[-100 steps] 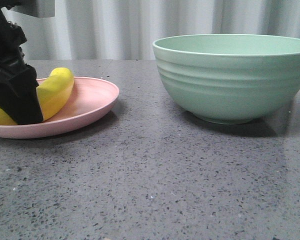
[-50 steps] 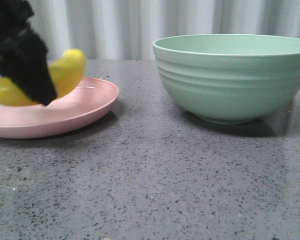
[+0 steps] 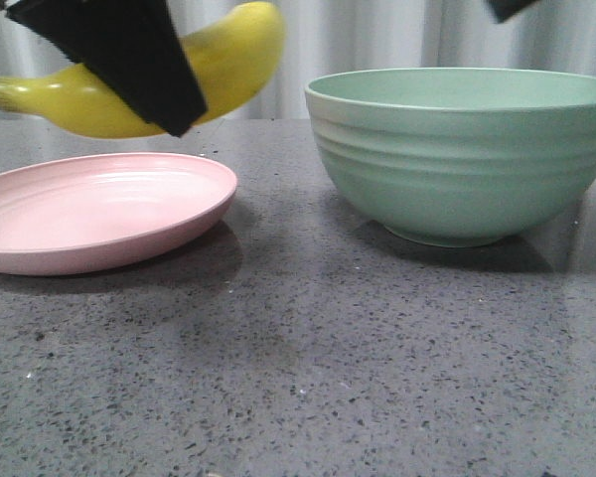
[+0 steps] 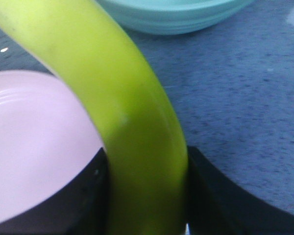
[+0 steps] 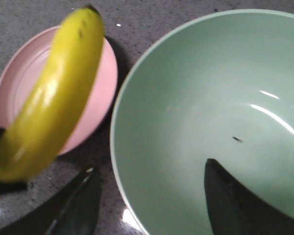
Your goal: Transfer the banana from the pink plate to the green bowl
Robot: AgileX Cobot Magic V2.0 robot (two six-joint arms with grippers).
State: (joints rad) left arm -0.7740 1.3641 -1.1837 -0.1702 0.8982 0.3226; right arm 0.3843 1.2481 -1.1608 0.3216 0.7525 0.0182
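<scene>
The left gripper [image 3: 129, 50] has the banana [image 3: 228, 60] clamped between its 2 fingers, high in the air above the pink plate [image 3: 99, 214] on the left side of the desk. The grip sits around the banana's middle, both ends poking out past the black fingers [image 4: 88, 196]; the left wrist view shows the fruit wedged snugly between them.

The risk: that skin looks smooth and glossy, and the banana is curved, so it could pivot in the grip or slide out if the arm swings sideways fast. A drop now would likely land on the plate or the bare desk between the 2 dishes.

The green bowl [image 3: 467, 149] stands well apart, toward the right side, its rim tall. Carried too low, the banana's leading end could strike the near wall and shove the bowl.

Meanwhile the right gripper [image 5: 152, 196] hangs over the bowl's near rim, fingers spread wide and holding nothing. It may crowd the drop zone.
</scene>
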